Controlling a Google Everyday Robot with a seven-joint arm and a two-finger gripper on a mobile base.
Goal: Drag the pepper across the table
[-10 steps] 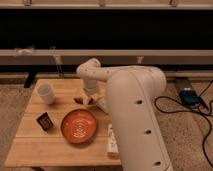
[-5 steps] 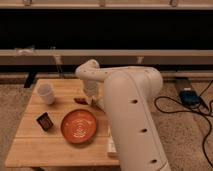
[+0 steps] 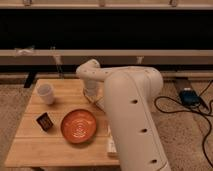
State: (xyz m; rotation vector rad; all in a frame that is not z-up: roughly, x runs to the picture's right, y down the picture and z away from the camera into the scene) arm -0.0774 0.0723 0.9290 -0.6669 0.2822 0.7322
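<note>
**Robot tool lowered to the far middle of a wooden counter, pepper hidden from view**

A light wooden planked counter [image 3: 50, 150] is shown from above and in front, standing on a speckled carpet before a dark wall. A bulky white robot arm [image 3: 131, 120] is seen rising from the near right corner and bending back over the counter's right side. Its tool [image 3: 92, 96] is pointed downward at the middle of the counter near the far edge, close to or on the surface.

The small dark red pepper cannot be made out. It is judged to lie beneath or directly against the tool, so its long axis and its side of the tool cannot be told. The tool is closed, but whether anything is gripped cannot be told either.

A white cylindrical cup [image 3: 46, 93] is placed near the far left corner, well left of the tool. A round orange-red ridged bowl [image 3: 79, 125] is set at the centre, just on the near side of the tool. A small dark rectangular box [image 3: 44, 121] is lying towards the left edge, beside the bowl.

Any drag leftwards would be bounded by the cup, and any drag towards the near edge by the bowl.
</note>
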